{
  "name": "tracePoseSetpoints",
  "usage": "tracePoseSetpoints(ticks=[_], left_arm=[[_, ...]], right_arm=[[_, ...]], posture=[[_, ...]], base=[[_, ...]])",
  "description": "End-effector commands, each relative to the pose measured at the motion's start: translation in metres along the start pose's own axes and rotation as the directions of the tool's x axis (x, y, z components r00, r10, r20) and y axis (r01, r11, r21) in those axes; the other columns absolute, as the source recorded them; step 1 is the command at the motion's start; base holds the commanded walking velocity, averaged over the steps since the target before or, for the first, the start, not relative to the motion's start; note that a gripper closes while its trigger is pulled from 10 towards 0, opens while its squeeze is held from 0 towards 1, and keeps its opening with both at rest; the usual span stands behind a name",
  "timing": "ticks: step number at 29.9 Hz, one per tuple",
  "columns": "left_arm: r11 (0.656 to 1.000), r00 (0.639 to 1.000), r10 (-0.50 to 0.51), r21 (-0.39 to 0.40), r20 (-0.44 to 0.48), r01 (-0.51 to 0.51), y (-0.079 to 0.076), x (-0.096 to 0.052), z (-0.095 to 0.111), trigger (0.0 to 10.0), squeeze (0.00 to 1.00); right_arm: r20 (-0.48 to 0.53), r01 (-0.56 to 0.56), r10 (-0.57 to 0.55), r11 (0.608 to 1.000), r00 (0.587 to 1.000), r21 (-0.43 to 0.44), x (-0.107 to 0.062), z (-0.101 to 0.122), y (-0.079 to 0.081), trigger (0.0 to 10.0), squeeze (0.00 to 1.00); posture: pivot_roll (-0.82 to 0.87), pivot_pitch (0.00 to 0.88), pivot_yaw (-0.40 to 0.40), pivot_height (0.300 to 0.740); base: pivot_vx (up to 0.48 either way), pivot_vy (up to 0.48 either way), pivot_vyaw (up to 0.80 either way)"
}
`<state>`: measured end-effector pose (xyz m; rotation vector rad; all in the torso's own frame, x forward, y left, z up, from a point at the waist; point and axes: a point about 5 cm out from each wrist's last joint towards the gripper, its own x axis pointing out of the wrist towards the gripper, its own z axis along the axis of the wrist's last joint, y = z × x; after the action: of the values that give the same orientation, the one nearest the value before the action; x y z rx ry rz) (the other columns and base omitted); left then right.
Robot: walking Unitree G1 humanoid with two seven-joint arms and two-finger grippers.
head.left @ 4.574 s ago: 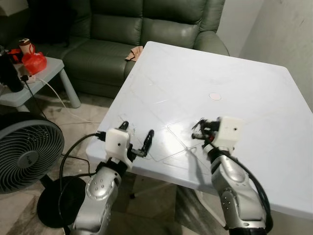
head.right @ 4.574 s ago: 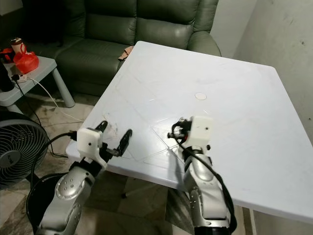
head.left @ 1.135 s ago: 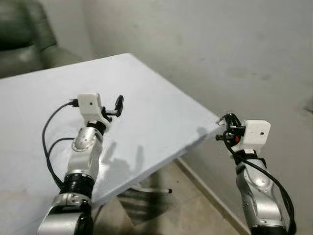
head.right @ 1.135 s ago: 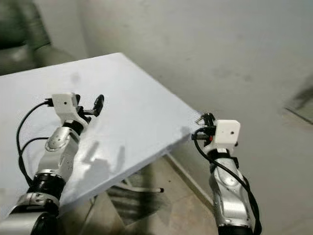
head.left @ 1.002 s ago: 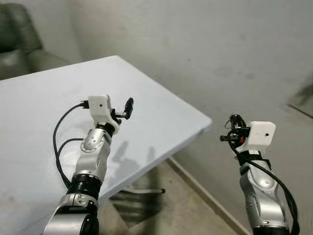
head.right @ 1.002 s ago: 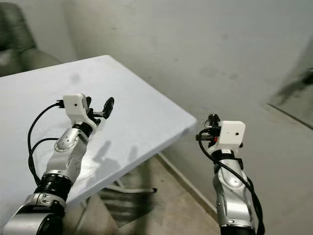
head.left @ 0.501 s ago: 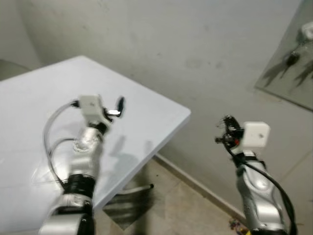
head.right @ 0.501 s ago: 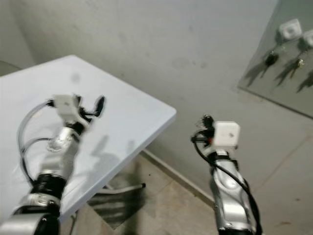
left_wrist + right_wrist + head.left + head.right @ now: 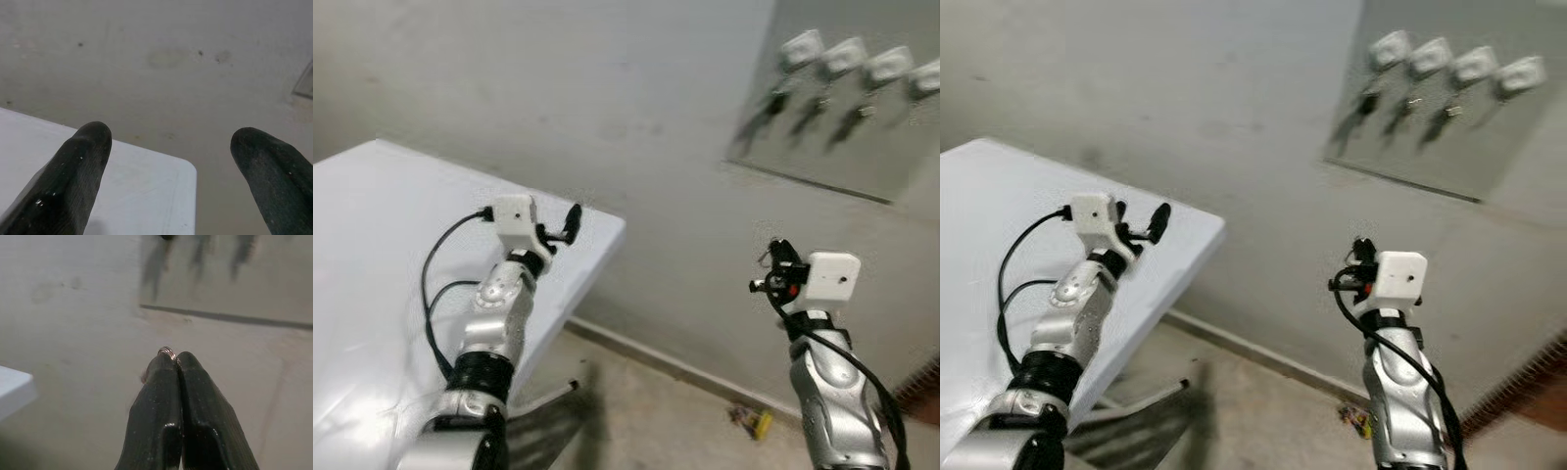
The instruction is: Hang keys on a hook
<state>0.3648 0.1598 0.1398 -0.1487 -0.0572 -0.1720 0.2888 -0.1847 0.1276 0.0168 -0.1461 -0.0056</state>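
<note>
A row of white hooks (image 9: 1428, 56) sits on a grey wall panel (image 9: 1449, 147) at the upper right. Dark keys (image 9: 1368, 98) hang under some of them. My right gripper (image 9: 773, 264) is raised in front of the wall, below and left of the hooks and well short of them. It is shut on a metal key ring (image 9: 167, 351) that pokes out at the fingertips; the keys themselves are hidden. My left gripper (image 9: 570, 220) is held up open over the white table's corner (image 9: 181, 169), holding nothing.
The white table (image 9: 372, 245) fills the left side, its corner close to the wall. Bare tiled floor lies between table and wall, with a small yellow object (image 9: 751, 421) near the skirting. A brown ribbed edge (image 9: 1528, 392) shows at the lower right.
The camera has swung right, away from the table and toward the wall, bringing the row of hooks into view. The right gripper stays shut on the key ring; the left stays open.
</note>
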Motion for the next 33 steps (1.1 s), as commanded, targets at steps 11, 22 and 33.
tracePoseSetpoints(ticks=[11,22,33], left_arm=[[0.985,0.993,-0.119,0.125,0.008,0.117,-0.023,-0.001,0.001,10.0,0.0],[0.978,0.986,-0.169,0.119,-0.009,0.169,-0.033,-0.004,-0.003,10.0,0.0],[0.941,0.948,-0.315,0.116,-0.048,0.318,-0.052,-0.012,-0.01,10.0,0.0]], right_arm=[[0.011,0.021,-0.02,1.0,1.0,-0.013,0.0,0.005,-0.006,10.0,0.0],[0.021,0.057,-0.056,0.998,0.998,-0.037,-0.002,0.006,-0.009,10.0,0.0],[0.015,0.031,-0.03,0.998,0.999,-0.057,-0.011,0.005,-0.009,10.0,0.0]], posture=[[-0.03,0.0,0.004,0.74],[-0.03,0.0,0.008,0.74],[-0.05,0.0,0.016,0.74]], base=[[0.0,0.0,-0.77],[0.0,0.0,-0.6],[0.0,0.0,0.0]])
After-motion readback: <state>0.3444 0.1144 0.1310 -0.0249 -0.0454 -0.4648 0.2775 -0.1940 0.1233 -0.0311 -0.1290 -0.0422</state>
